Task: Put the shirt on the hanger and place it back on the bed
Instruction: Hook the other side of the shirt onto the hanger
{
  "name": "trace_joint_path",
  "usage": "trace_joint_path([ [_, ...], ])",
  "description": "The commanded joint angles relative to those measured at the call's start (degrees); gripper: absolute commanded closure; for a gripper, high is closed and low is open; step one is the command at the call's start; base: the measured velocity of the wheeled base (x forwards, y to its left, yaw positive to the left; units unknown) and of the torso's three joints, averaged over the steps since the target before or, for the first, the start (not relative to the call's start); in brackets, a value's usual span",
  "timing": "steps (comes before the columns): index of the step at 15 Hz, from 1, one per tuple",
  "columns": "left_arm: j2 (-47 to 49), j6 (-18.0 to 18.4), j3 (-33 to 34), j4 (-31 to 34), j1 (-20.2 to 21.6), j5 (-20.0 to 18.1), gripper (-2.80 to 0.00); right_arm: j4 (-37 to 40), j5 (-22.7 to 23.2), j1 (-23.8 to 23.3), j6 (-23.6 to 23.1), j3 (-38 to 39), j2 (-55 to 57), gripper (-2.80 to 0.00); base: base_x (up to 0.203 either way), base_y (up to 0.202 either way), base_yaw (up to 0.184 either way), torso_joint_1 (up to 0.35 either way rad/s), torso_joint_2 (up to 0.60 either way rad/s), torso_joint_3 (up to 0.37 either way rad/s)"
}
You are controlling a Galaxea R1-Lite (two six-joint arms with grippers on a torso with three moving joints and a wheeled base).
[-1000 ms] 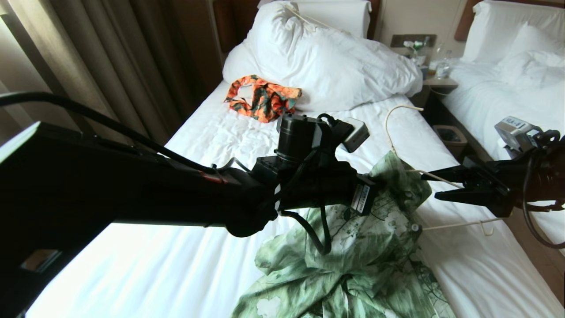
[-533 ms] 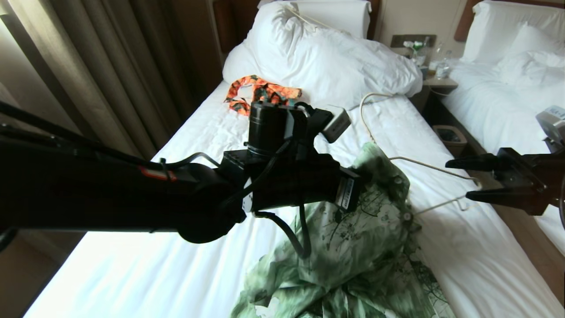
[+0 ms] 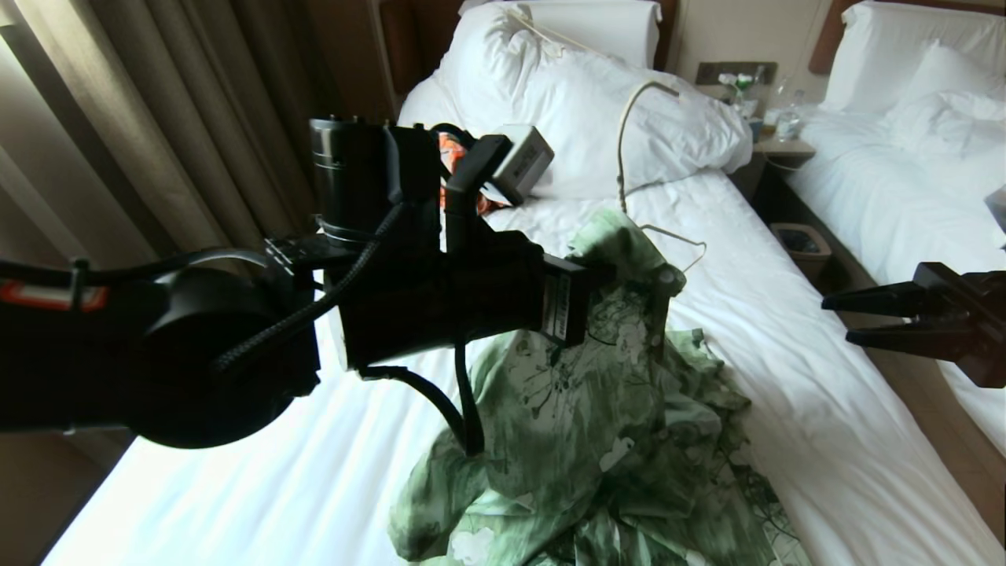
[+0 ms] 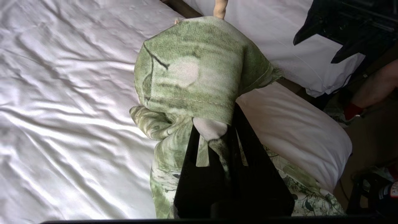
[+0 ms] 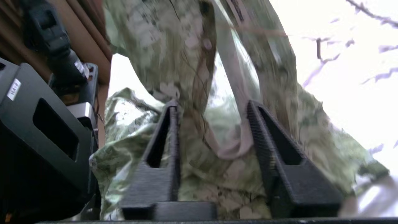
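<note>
White bed (image 3: pixel 825 472) is filling the room; the left gripper (image 4: pixel 217 137) is clenching the shirt (image 3: pixel 597 409) above it, hanger (image 3: pixel 625 149) poking from the collar. The right gripper (image 3: pixel 837 318) is hanging released, well right of both.

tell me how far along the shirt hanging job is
Done: one side of the hanger is inside the shirt, hook poking out at the collar. In hand: the left gripper is shut on the shirt's top, lifting it above the bed; the right gripper is open, off to the side. Left: getting the other side in, then laying the shirt back down.
</note>
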Motion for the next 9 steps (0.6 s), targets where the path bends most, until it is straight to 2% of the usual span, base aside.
trace_joint_path([
  [1,-2.44,-0.04,0.41,-0.32,0.54,0.52,0.00,2.05,-4.36,0.01,-0.24,-0.33,-0.29,0.00,0.000,0.000,0.000,0.000,0.00,0.000],
  [2,-3.02,-0.04,0.53,-0.30,0.63,0.86,0.00,3.97,-7.61,0.03,0.13,-1.09,-0.11,0.00,0.000,0.000,0.000,0.000,0.00,0.000],
  [4,-3.61,0.05,0.24,-0.18,0.73,0.91,0.00,7.71,-7.81,-0.10,3.50,-4.34,0.40,0.00,0.000,0.000,0.000,0.000,0.00,0.000],
  [6,-4.42,-0.04,-0.14,-0.01,0.72,1.00,0.00,10.53,-7.85,0.42,8.87,-9.53,2.68,0.00,0.000,0.000,0.000,0.000,0.00,0.000],
  [9,-5.89,-1.43,0.30,-0.01,0.64,2.31,0.00,12.07,-7.73,2.04,12.42,-15.03,9.87,0.00,0.000,0.000,0.000,0.000,0.00,0.000],
])
